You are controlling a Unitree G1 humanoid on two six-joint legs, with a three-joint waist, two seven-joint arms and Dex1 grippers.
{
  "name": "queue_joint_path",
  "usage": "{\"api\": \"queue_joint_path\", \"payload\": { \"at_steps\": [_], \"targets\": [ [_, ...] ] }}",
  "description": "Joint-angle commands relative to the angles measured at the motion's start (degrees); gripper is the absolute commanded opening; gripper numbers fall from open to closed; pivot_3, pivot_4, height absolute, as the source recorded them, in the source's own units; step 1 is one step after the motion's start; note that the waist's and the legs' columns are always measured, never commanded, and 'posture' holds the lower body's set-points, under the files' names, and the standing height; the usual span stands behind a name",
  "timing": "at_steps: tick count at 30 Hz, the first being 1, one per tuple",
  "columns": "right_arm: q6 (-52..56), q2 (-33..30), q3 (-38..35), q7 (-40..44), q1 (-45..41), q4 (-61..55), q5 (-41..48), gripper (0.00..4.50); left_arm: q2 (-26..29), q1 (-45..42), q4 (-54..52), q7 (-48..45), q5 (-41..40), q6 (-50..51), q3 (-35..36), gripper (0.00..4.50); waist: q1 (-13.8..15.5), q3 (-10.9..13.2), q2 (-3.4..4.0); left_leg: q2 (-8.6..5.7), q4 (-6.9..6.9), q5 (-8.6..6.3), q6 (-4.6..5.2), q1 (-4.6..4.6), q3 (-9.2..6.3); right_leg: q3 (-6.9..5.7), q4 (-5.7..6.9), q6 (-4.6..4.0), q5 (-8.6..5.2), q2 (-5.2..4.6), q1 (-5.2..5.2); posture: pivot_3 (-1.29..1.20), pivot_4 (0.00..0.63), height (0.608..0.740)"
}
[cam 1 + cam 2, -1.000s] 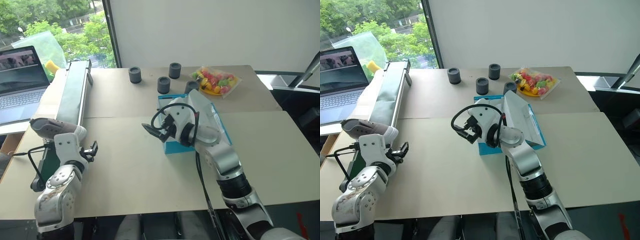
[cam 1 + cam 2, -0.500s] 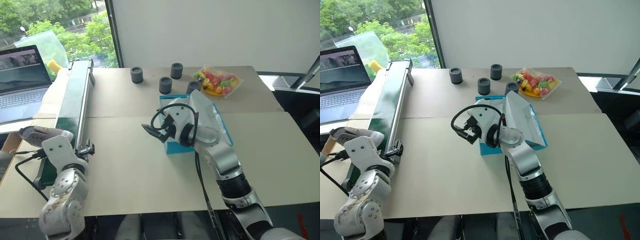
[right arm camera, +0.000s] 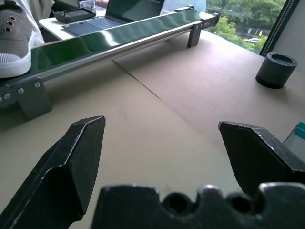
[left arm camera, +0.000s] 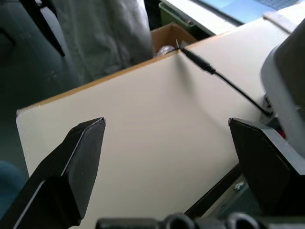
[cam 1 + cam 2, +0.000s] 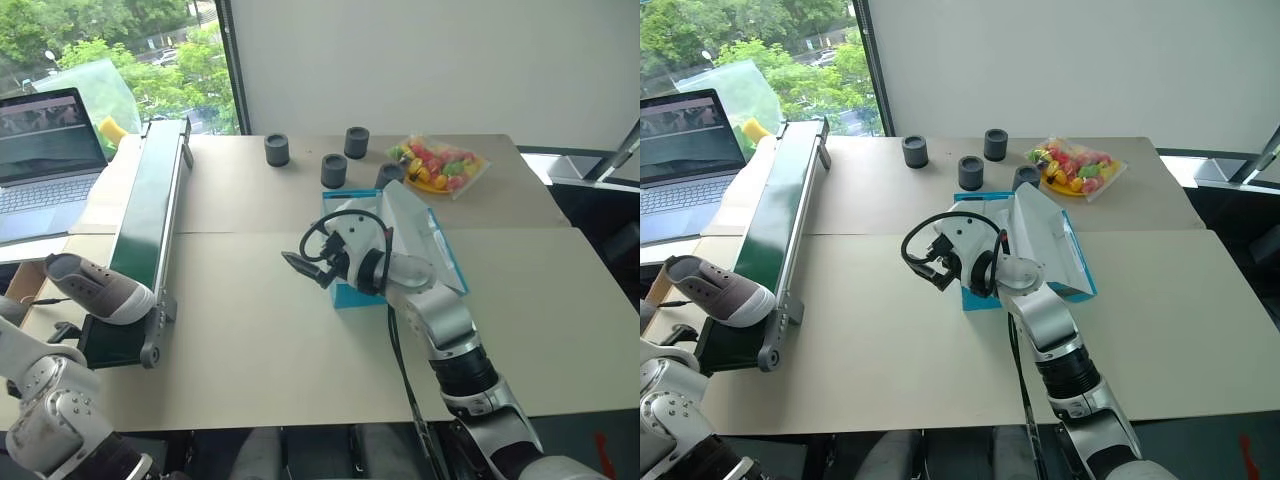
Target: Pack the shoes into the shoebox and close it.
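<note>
- A tan table [image 5: 250, 340] stood by a window, a laptop [image 5: 45, 165] off its left edge; four dark cups [image 5: 334, 170] sat at the back.
- A grey shoe [image 5: 95, 288] lay on the near end of the long green conveyor [image 5: 150, 215].
- The shoebox [image 5: 1075, 275], lid raised, sat mid-table, just behind my right gripper [image 5: 300, 266]; its fingers gaped wide, empty.
- My left gripper [image 4: 167, 157] hung over the table's left corner; fingers [image 4: 76, 157] spread wide, holding nothing.
</note>
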Motion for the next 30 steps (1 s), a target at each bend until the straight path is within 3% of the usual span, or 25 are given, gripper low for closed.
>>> {"api": "queue_joint_path", "payload": {
  "at_steps": [1, 10, 18, 20, 24, 30],
  "targets": [
    [-0.3, -0.1, -1.7, -0.4, -0.7, -2.4, 0.7, 4.50, 0.7, -1.0, -1.5, -1.1, -1.2, -0.9, -1.2, 4.43, 0.2, 0.0, -0.07, 0.01, 0.00, 0.00, 0.00, 0.00, -0.01, 0.00, 0.00, 0.00, 0.00, 0.00, 0.00, 0.00, 0.150, 0.740],
    [0.5, -0.3, -1.9, -0.4, -0.4, -3.2, 1.0, 4.50, -0.6, 0.7, -10.0, 0.6, 1.7, -3.1, -6.2, 4.43, 0.3, 0.0, -0.09, 0.03, -0.02, -0.04, -0.06, -0.01, 0.00, 0.04, 0.01, -0.02, 0.01, 0.00, -0.03, 0.00, 0.150, 0.740],
    [1.1, -0.2, -2.1, -0.1, -0.7, -3.1, 1.4, 4.50, 5.1, 0.3, -21.8, -0.1, 10.3, -7.6, -20.7, 4.43, 0.4, 0.0, -0.09, 0.01, -0.02, -0.04, -0.07, -0.01, 0.04, 0.07, -0.01, -0.03, 0.02, -0.02, -0.02, 0.00, 0.150, 0.740],
    [1.2, -0.1, -2.3, -0.1, -0.8, -3.2, 1.5, 4.50, 3.3, 0.9, -24.0, -1.3, 8.9, -4.4, -23.3, 4.43, 0.3, 0.0, -0.09, 0.02, -0.02, -0.04, -0.07, -0.03, 0.05, 0.07, -0.01, -0.03, 0.02, -0.01, -0.04, 0.00, 0.150, 0.740],
    [1.3, 0.1, -2.7, -0.2, -1.0, -3.2, 1.8, 4.50, -6.2, 1.1, -22.4, -0.4, 4.1, 0.0, -16.4, 4.43, 0.0, 0.0, -0.08, 0.03, -0.03, -0.05, -0.07, -0.02, 0.08, 0.12, -0.03, -0.02, 0.01, -0.02, -0.04, 0.00, 0.150, 0.740],
    [1.3, -0.1, -3.1, -0.2, -0.9, -3.2, 2.2, 4.50, -8.0, -0.2, -16.4, -1.3, 2.6, -1.2, -13.4, 4.43, -0.2, 0.0, -0.09, 0.20, -0.02, -0.05, -0.07, -0.01, 0.11, 0.11, -0.02, -0.05, 0.02, 0.21, -0.04, 0.00, 0.150, 0.740]
  ]
}}
